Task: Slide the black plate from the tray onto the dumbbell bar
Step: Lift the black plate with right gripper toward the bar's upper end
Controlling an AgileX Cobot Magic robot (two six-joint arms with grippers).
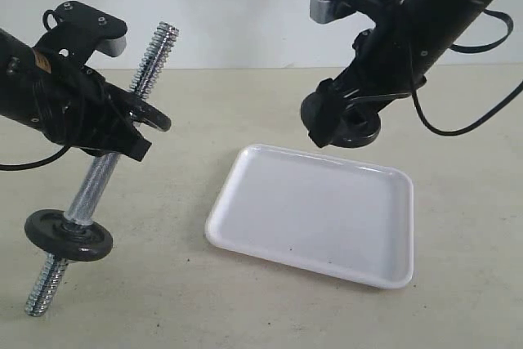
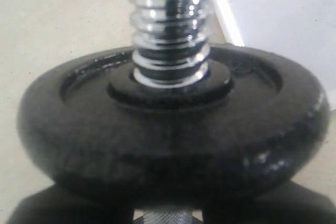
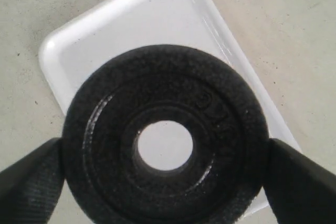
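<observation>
The dumbbell bar (image 1: 94, 181) is held tilted at the left, its lower threaded end clear of the table, with a small black disc (image 1: 69, 234) low on it. My left gripper (image 1: 135, 124) is shut on the bar's middle. In the left wrist view another disc (image 2: 173, 129), higher on the bar by the gripper, fills the picture, with the bar's threads (image 2: 170, 24) beyond it. My right gripper (image 1: 339, 124) is shut on the black plate (image 1: 359, 130), holding it in the air over the far edge of the tray (image 1: 319, 210). The right wrist view shows the black plate (image 3: 105, 145) between both fingers (image 3: 299, 177), with the tray (image 3: 131, 24) below.
The beige table runs round the tray on every side. The tray has nothing lying in it. A pale wall stands at the back. The bar's upper threaded end (image 1: 161, 42) points up and to the right, sticking out past a black disc.
</observation>
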